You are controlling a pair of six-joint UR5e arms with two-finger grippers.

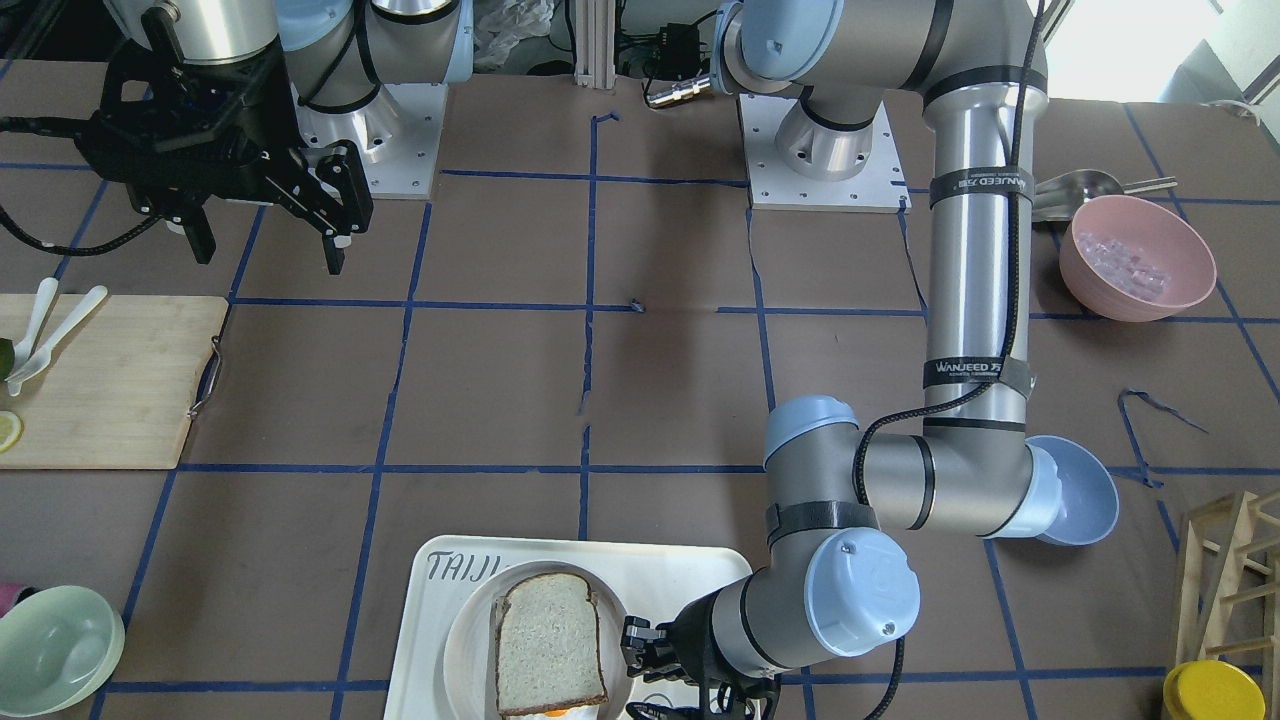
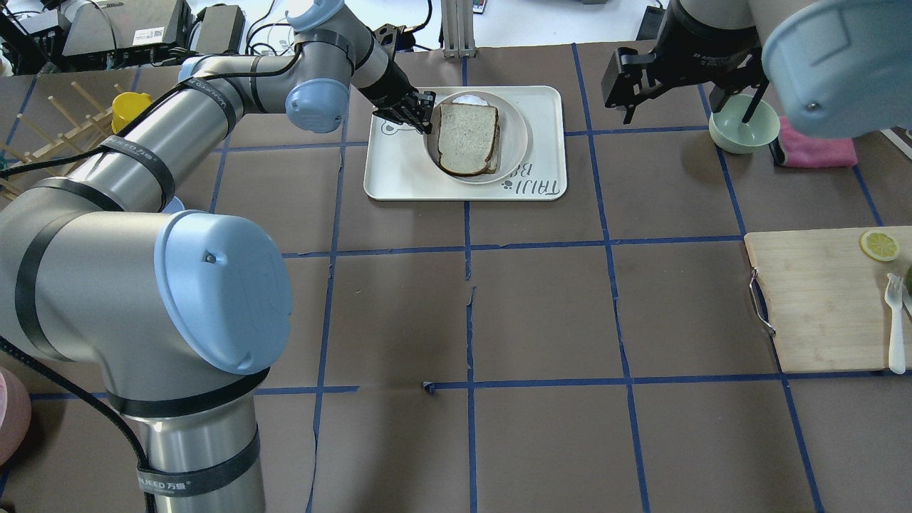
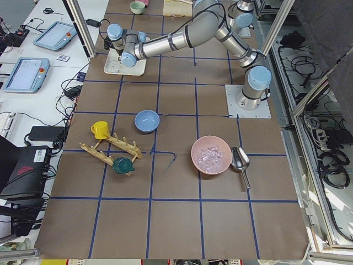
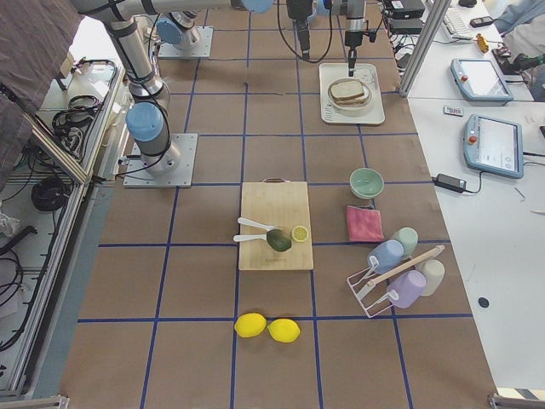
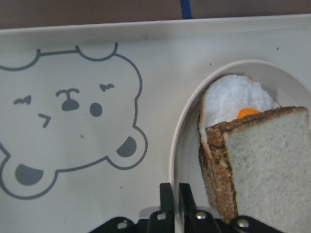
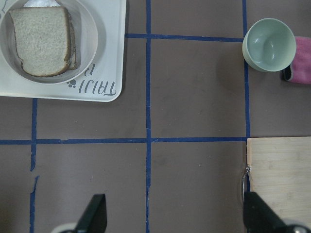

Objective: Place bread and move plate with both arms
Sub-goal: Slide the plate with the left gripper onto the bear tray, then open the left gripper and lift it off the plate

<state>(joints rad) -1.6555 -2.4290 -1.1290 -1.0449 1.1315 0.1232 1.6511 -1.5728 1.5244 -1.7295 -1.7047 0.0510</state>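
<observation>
The bread [image 2: 467,139] lies flat on a squarer slice with a fried egg [image 5: 233,94], inside the round white plate [image 2: 516,139]. The plate sits on the white "TAIJI BEAR" tray [image 2: 399,171] at the far middle of the table. My left gripper [image 2: 422,117] is at the plate's left rim. In the left wrist view its fingers [image 5: 167,199] stand nearly together with the rim [image 5: 187,141] running in between them, and it is starting to open at the rim. My right gripper [image 2: 685,107] is open and empty, high above the table to the right of the tray.
A pale green bowl [image 2: 741,125] and a pink cloth [image 2: 819,151] lie at the far right. A wooden cutting board [image 2: 819,299] holds a lemon slice and a white fork. A yellow cup [image 2: 128,107] and a wooden rack stand at the far left.
</observation>
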